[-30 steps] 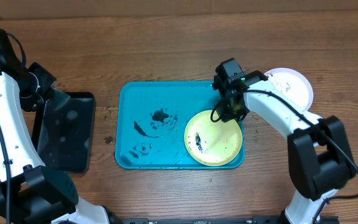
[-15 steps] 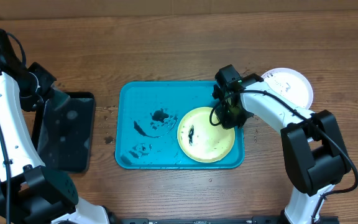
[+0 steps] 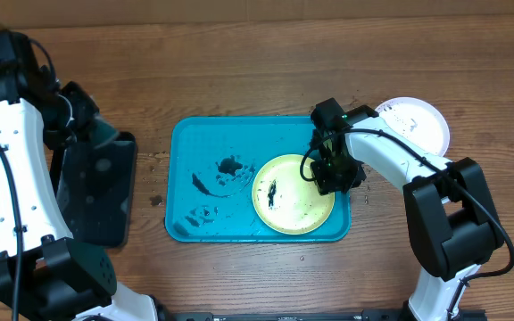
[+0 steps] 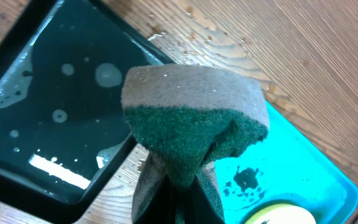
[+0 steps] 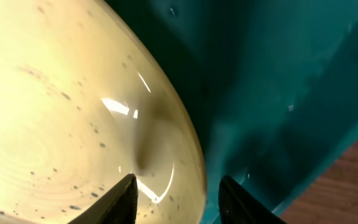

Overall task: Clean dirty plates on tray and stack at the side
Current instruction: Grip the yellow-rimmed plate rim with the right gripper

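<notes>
On a brown wooden table (image 3: 239, 71), a round yellow-green plastic plate (image 3: 293, 201) lies lower right in a large turquoise plastic tray (image 3: 194, 143). The fingers of the right gripper (image 5: 176, 194) straddle its rim, parted; the left gripper (image 4: 178, 202) clamps a green sponge (image 4: 191, 118).

We count two small round plastic plates, a yellow-green plate (image 3: 297, 203) and a white plate (image 3: 415, 125). We count two rectangular plastic trays, a large turquoise tray (image 3: 186, 143) and a smaller black tray (image 3: 96, 196). We see one tan-and-green foam sponge (image 4: 191, 124) and two white robot arms, the left arm (image 3: 12, 178) and the right arm (image 3: 391, 156).
</notes>
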You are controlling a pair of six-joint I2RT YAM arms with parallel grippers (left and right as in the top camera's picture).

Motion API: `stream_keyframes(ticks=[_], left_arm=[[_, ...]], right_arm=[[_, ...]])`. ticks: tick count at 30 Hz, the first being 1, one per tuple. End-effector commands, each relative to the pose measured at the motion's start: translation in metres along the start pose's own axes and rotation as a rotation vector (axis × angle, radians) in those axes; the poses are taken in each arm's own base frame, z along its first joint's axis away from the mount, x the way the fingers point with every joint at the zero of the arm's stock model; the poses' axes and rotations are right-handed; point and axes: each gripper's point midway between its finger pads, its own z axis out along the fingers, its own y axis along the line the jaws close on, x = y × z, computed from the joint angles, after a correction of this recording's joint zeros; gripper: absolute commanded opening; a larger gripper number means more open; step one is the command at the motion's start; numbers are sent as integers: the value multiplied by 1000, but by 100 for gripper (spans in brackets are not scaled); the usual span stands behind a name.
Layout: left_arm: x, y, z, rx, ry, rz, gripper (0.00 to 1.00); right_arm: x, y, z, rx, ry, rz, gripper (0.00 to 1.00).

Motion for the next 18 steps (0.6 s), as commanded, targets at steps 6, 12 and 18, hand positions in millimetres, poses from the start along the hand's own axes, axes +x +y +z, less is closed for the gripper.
stream_keyframes(ticks=[6,12,18], left_arm=[[11,-27,2,42,10,116,4],[22,-45,3,87,33,211,4],[40,-73,3,165,73,298,4]], right_arm=[[11,7,12,-51,35,269,22],[3,12,19,-92,-3,311,9],[-26,20,16,-146,-116,288,4]])
